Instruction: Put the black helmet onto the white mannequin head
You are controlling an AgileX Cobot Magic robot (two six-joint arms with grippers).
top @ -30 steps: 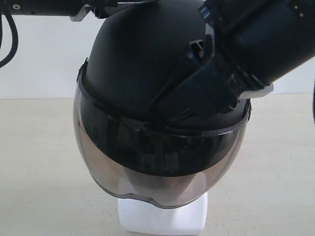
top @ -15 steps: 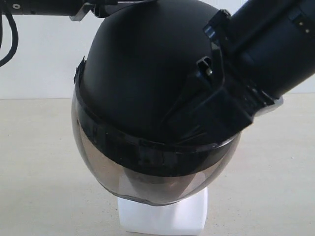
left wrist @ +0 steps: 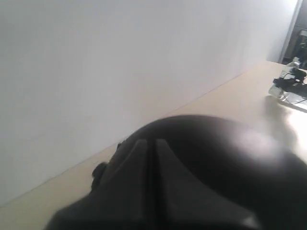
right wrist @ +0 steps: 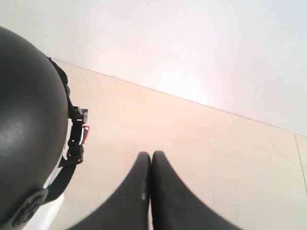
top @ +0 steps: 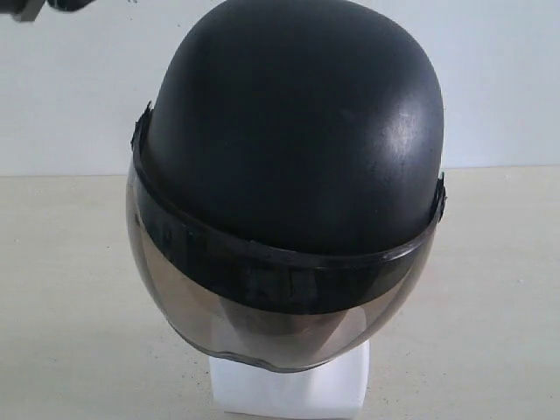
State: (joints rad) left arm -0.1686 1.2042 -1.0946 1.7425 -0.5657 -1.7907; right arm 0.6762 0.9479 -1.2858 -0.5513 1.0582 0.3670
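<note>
The black helmet (top: 289,140) sits on the white mannequin head, whose blocky base (top: 289,385) shows under the smoky visor (top: 262,306); the face is hidden behind the visor. No gripper holds the helmet in the exterior view. In the left wrist view my left gripper (left wrist: 147,142) is shut with its fingers pressed together, right above the helmet's dark dome (left wrist: 225,158). My right gripper (right wrist: 151,155) is shut and empty over the table, off to the side of the helmet (right wrist: 29,120), where the strap and red buckle (right wrist: 85,135) show.
A beige table (top: 490,289) runs to a white wall behind. Another piece of equipment (left wrist: 290,84) lies on the table far off in the left wrist view. A sliver of the left arm (top: 26,7) shows at the exterior view's top left corner.
The right arm, which lay across the helmet's front right, has pulled away out of the exterior view. The left arm has drawn back to the top corner. The helmet sits at about the same height.
</note>
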